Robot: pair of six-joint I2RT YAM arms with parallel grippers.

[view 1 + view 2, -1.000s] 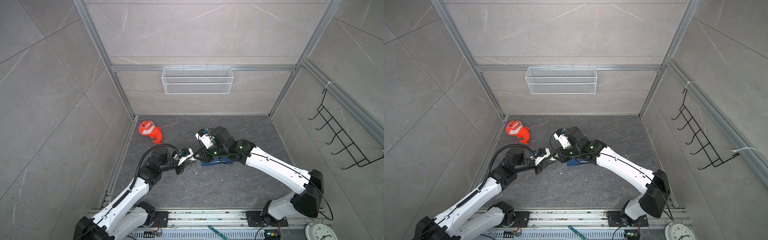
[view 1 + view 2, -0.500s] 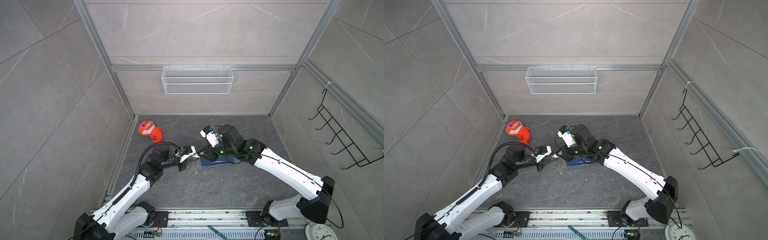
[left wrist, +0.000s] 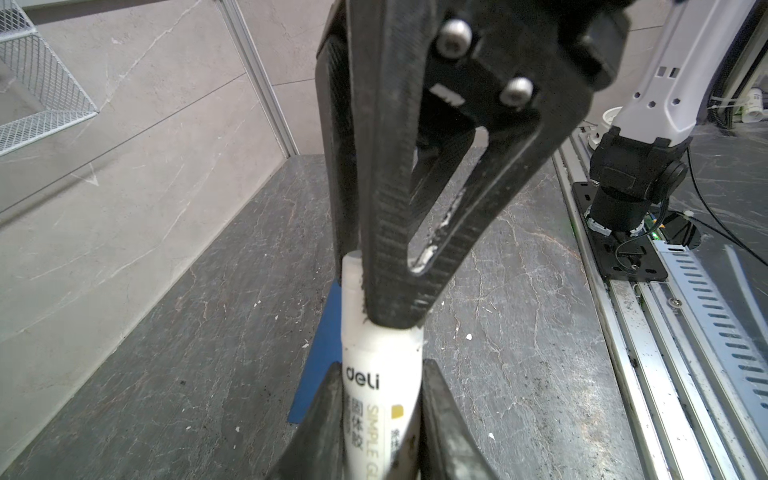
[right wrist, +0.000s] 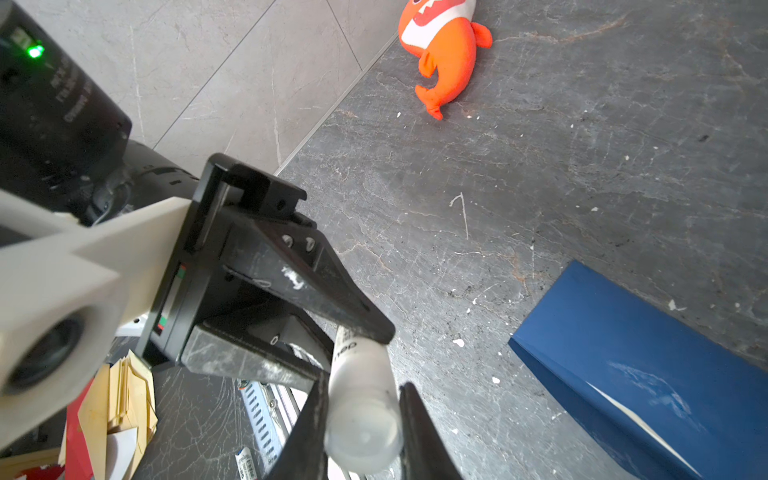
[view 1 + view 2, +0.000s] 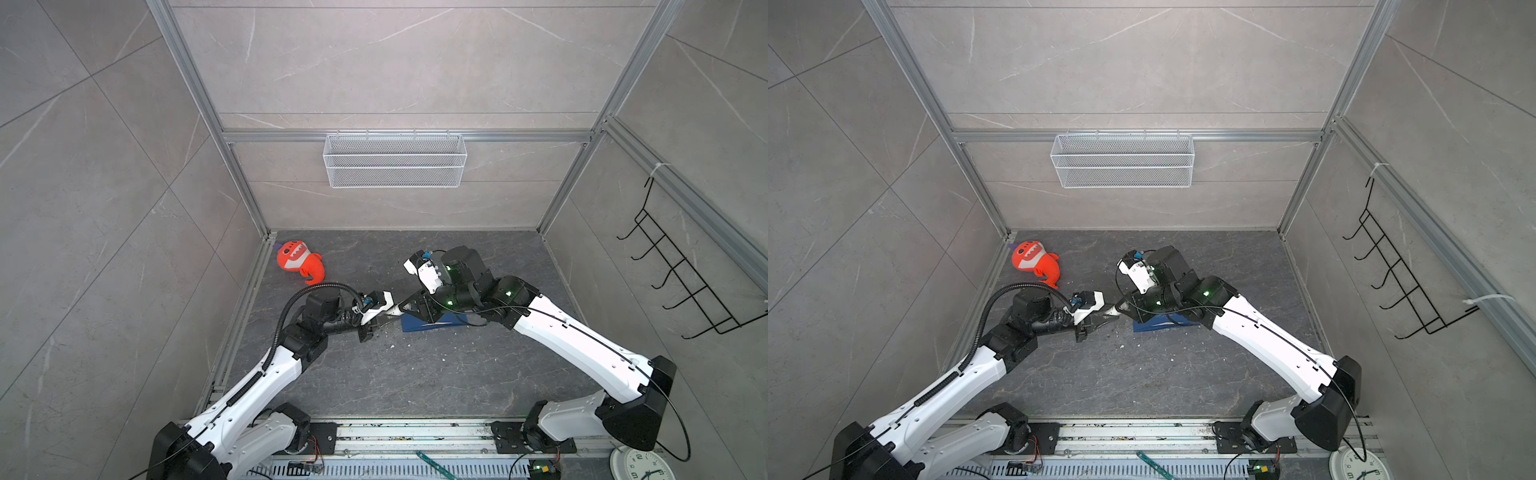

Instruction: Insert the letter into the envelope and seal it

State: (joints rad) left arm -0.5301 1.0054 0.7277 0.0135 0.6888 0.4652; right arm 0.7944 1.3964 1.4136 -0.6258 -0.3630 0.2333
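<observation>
Right arm had swung slightly toward the table's right edge since a second before. Left gripper (image 3: 380, 388) was clenched on the body of a white glue stick (image 3: 380, 353). Right gripper (image 4: 363, 399) was clamped on the stick's other end, above the middle of the table (image 5: 415, 374). Navy envelope (image 5: 432, 325) lay flat just beside them, partly beneath the right arm.

"deli" and "SIMPLE" on glue stick (image 3: 376, 359)

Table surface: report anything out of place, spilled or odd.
White crumbs litter the dark table near the envelope. The envelope's blue face carries a pale smear. An orange plush toy lies by the wall, foreign to this job.
</observation>
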